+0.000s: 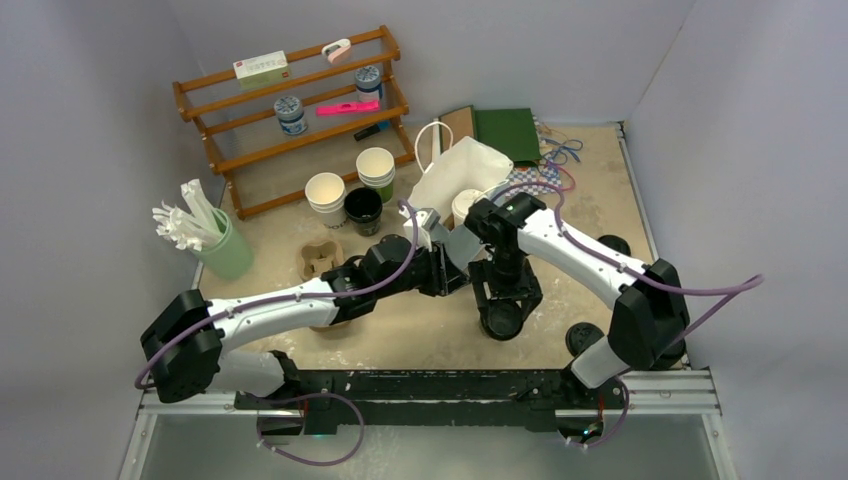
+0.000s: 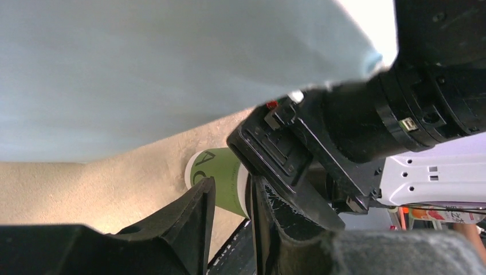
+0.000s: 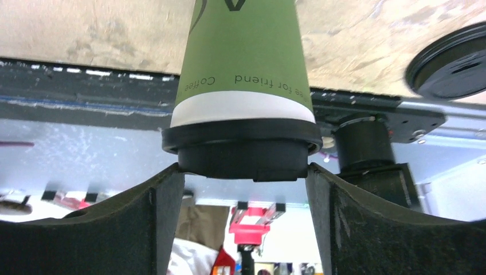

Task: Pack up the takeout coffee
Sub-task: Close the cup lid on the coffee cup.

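1. Currently the step in hand looks like the pick-up of one coffee. The right claw points straight down at lower centre of the overhead view, over a green cup capped with a black lid.
2. In the right wrist view the claw's two fingers stand wide apart and touch the lid on either side. I read that as a grip on the lid, not on the paper wall. The cup's base is out of frame, so I cannot tell whether it rests on the desk or hangs just clear of it.
3. The left claw sits just left of the cup, below the white bag. Only a thin slit shows between its fingers, and the bag wall fills the upper frame of its wrist view. Whether it pinches the bag's edge I cannot tell.
4. A loose black lid lies on the desk at upper right of the right wrist view.
5. Next, as I judge it, the cup must rise upright and travel up-frame to the bag mouth. A hold on a snap-on lid alone calls for a slow, level lift, or the lid may pop off.
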